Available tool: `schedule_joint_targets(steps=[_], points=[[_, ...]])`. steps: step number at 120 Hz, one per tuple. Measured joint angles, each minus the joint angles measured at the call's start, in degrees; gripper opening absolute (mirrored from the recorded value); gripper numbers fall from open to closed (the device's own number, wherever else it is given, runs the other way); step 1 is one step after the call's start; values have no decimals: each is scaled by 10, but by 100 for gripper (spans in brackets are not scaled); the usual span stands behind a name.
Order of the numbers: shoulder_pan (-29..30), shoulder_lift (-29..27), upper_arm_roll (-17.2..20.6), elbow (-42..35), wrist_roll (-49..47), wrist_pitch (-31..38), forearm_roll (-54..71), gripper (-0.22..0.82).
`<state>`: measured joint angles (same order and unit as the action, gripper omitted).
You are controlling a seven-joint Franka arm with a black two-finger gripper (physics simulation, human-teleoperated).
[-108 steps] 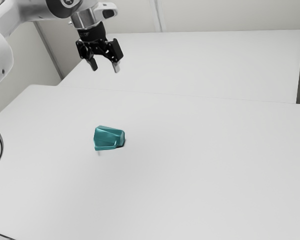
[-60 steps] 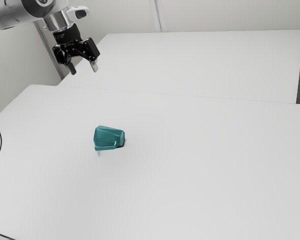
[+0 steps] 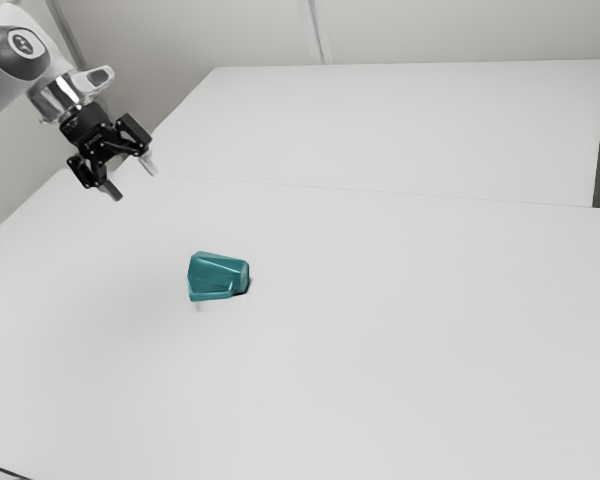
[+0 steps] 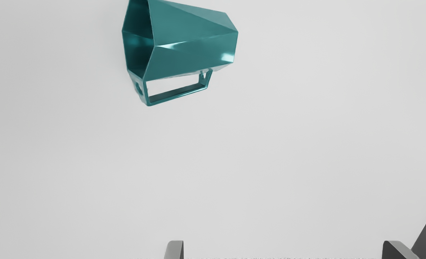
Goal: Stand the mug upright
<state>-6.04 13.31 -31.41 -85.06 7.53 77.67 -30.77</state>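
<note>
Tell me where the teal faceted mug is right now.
In the exterior view, the teal faceted mug lies on its side on the white table, left of the view's centre, below the black two-finger gripper and toward the view's right from it.

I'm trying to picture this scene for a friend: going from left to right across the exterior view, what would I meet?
The open black tool → the teal mug, lying on its side → the wall seam at the back.
</note>
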Motion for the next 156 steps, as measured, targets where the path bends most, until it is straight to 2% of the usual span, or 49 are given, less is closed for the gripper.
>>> schedule_joint_targets(steps=[20, 40, 87, 139, 156], points=[[14, 16, -18, -45, 40, -2, -46, 60], [31, 40, -19, -62, 82, -1, -77, 60], [33, 51, -19, -182, 170, 22, -116, 60], [45, 108, -15, -169, 296, 89, -192, 60], [45, 127, -12, -142, 334, 101, -207, 60]])
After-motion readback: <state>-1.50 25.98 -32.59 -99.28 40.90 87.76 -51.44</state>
